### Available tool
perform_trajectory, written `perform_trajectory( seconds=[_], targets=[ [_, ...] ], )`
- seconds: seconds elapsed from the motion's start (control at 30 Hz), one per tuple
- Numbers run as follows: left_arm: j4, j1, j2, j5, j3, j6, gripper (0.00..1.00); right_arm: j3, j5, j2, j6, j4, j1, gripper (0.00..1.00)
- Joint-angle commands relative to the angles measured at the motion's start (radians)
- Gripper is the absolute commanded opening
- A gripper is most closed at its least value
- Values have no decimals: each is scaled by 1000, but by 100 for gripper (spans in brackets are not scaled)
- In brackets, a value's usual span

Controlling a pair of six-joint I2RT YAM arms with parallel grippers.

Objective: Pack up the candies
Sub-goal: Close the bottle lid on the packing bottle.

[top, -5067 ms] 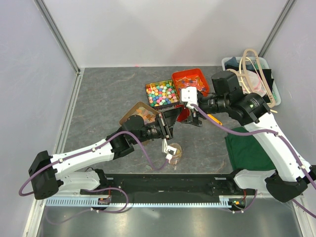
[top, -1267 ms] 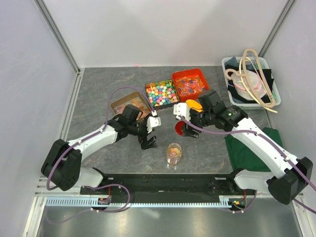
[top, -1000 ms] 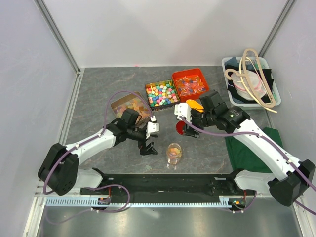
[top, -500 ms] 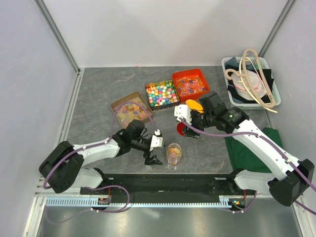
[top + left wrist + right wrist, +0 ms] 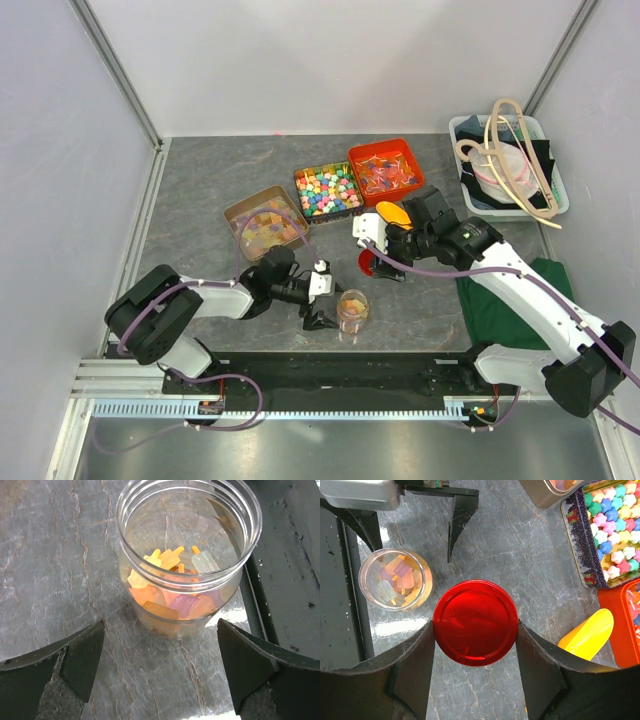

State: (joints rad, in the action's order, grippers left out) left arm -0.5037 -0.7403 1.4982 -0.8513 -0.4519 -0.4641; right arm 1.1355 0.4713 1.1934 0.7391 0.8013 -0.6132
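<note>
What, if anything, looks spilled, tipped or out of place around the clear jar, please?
One thing stands out. The clear plastic jar stands upright on the grey table, with pastel translucent candies inside and one loose near it. The round red lid sits level between the fingers of the right gripper.

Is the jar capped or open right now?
Open. The jar shows a bare mouth with candies inside; the red lid is gripped by the right gripper, beside it.
</note>
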Motion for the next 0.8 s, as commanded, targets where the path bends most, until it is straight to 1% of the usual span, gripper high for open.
perform_trajectory(
  seconds=[0.0, 0.07, 0.17, 0.27, 0.3, 0.43, 0.53, 0.77],
  targets=[
    [-206, -7, 48, -71, 36, 39, 100, -8, 0, 8, 20, -7, -2, 65],
    [-280, -10, 69, -97, 44, 41, 100, -10, -3, 9, 23, -5, -2, 65],
    [-355, -14, 121, -123, 48, 65, 100, -14, -11, 9, 29, -2, 0, 65],
    [-407, -16, 174, -179, 55, 61, 100, -16, -10, 9, 32, 3, -2, 65],
    [-461, -18, 183, -190, 65, 64, 100, -13, -7, 11, 37, 7, -2, 65],
    [-492, -25, 221, -190, 52, 76, 100, -3, 3, 23, 51, 42, -2, 65],
    [-562, -27, 246, -189, 51, 107, 99, 15, 32, 25, 74, 84, -3, 65],
    [-615, -34, 280, -183, 38, 131, 100, 33, 64, 31, 91, 128, -19, 64]
  ],
)
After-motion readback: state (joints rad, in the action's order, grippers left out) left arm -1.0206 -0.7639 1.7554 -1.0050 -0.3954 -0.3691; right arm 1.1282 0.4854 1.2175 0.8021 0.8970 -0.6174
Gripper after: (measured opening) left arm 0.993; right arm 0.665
